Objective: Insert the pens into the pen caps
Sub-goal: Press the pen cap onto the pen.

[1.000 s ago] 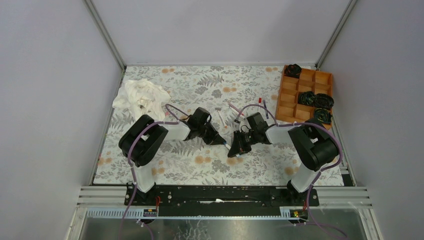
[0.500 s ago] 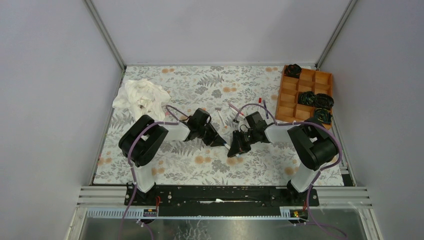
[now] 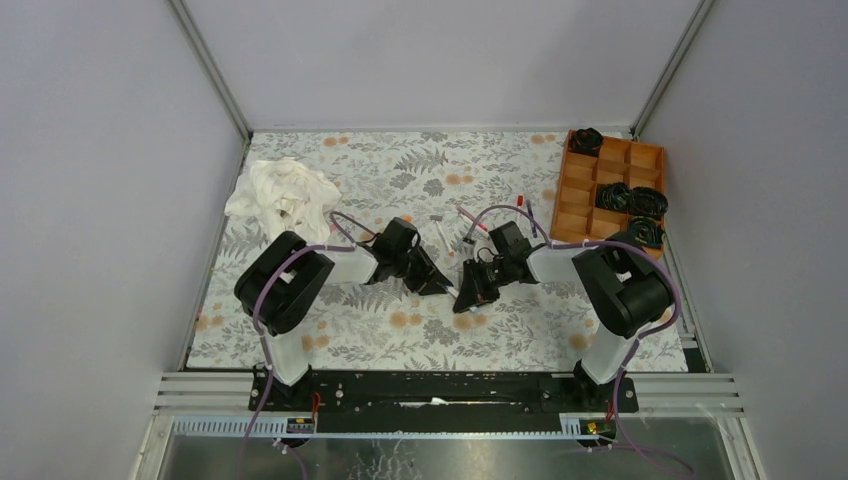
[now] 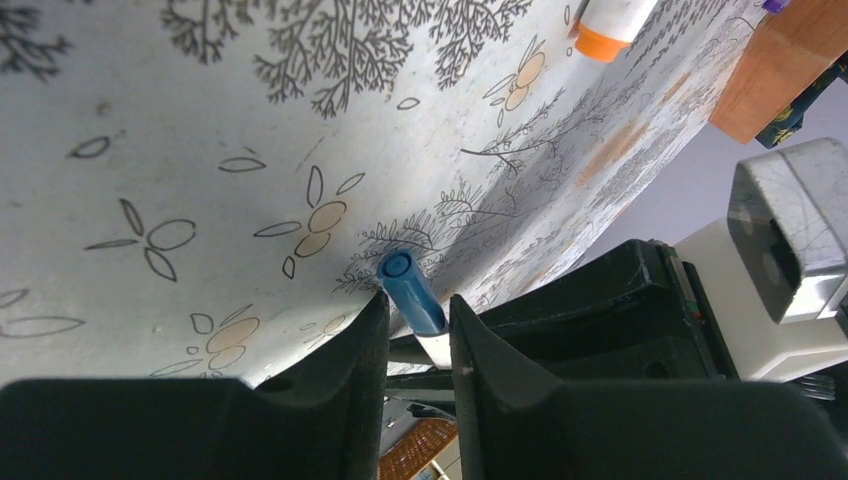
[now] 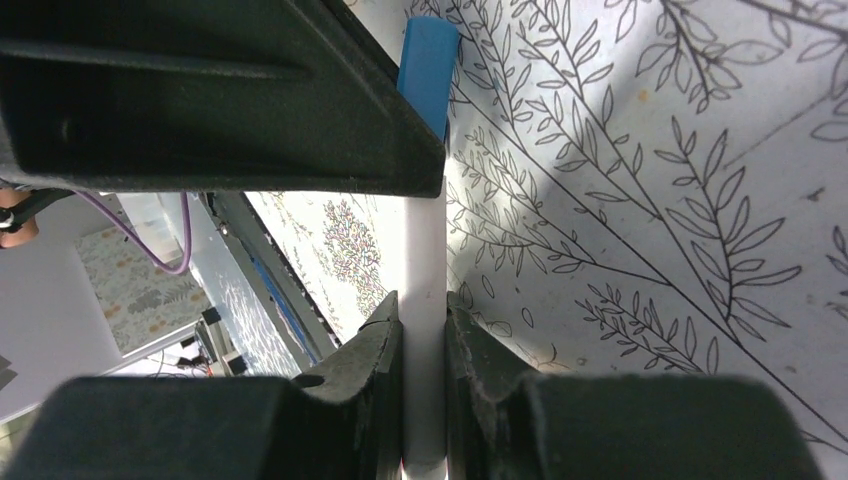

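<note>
A white pen stands between the pads of my right gripper, which is shut on its barrel. A blue pen cap sits on the pen's far end. That cap lies between the fingers of my left gripper, whose jaws stand slightly apart with slim gaps beside the cap. In the top view the left gripper and right gripper meet tip to tip at mid-table. Behind them lie a loose white pen and a pinkish pen. An orange-capped pen lies further off.
A wooden compartment tray with black coiled items stands at the back right. A crumpled white cloth lies at the back left. A small red cap rests near the tray. Grey walls close in on both sides.
My left gripper's jaws have widened around the blue cap. Both grippers drifted slightly to the left; the right gripper's hold on the white pen is unchanged.
</note>
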{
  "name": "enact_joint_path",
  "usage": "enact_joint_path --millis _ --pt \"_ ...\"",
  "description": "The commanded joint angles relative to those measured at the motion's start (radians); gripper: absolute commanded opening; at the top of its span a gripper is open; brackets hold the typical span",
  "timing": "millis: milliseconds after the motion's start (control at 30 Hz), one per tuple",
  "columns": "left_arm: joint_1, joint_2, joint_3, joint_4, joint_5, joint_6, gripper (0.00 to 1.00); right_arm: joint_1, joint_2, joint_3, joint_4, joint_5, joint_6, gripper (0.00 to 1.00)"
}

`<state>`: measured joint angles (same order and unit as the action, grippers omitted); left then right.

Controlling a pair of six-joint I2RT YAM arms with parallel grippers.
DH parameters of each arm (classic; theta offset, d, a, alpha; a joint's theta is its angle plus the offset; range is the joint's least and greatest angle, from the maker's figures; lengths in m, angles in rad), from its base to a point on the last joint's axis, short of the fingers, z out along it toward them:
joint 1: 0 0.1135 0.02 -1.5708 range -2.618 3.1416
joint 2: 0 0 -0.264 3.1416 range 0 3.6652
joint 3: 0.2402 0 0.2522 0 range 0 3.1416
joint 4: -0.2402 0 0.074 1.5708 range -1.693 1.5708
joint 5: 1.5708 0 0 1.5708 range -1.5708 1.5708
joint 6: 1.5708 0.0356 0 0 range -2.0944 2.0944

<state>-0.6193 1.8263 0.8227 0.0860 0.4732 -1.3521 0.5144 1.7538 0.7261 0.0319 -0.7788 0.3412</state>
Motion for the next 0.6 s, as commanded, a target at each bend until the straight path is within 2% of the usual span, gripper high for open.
enact_joint_path --millis 0,333,567 --pt "0.004 -0.005 -0.025 -0.119 -0.014 0.050 0.34 -0.002 0.058 0.008 0.000 0.213 -0.074 0.00" --pt "0.013 -0.040 -0.021 -0.150 -0.048 0.082 0.34 -0.001 0.060 0.005 0.014 0.190 -0.084 0.00" --pt "0.013 -0.106 0.004 -0.208 -0.095 0.131 0.43 -0.002 0.040 -0.014 0.053 0.162 -0.099 0.00"
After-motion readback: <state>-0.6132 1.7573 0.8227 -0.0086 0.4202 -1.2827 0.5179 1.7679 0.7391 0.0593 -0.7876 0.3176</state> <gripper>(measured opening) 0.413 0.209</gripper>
